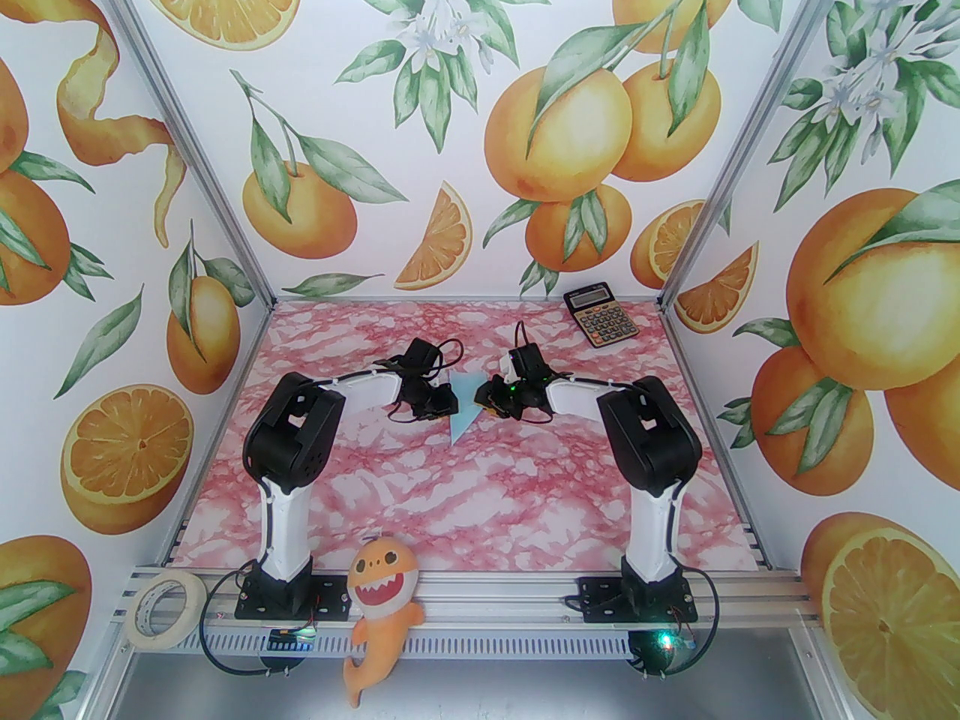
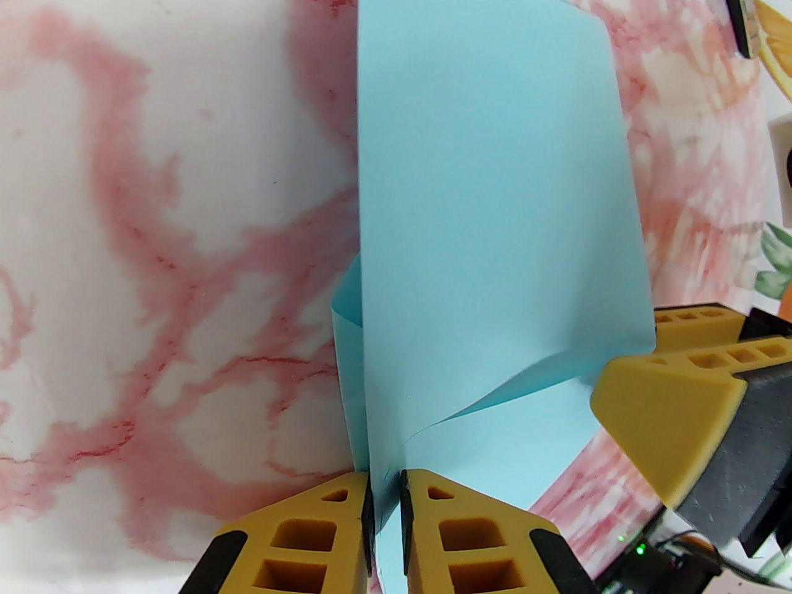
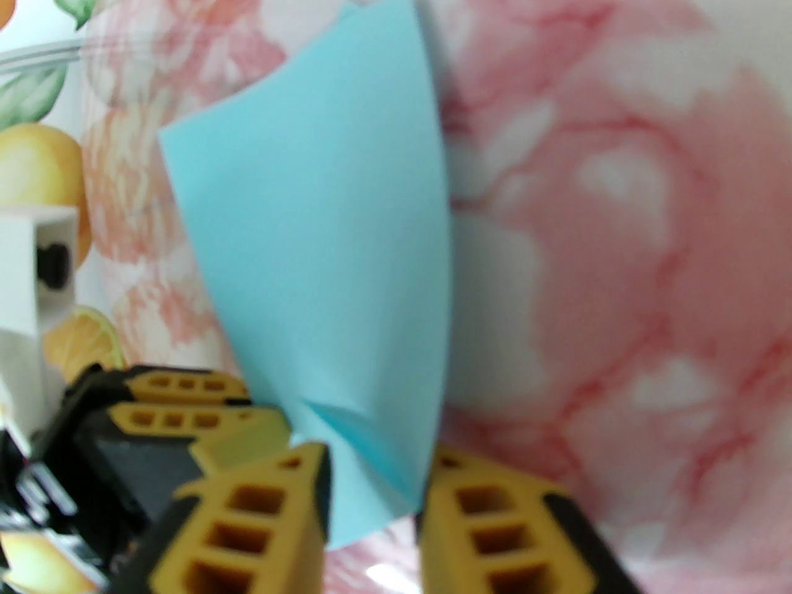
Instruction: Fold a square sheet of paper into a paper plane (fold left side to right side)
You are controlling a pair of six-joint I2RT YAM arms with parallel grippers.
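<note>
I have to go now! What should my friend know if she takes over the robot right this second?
Left gripper: shut on the square sheet of paper.
Right gripper: jaws around the sheet's other edge; grip unclear, picture blurred.
Paper: between the arms over the table, curled over, not creased flat.
Done: sheet bent over itself.
Left: line up edges, press the fold, then shape the plane.
</note>
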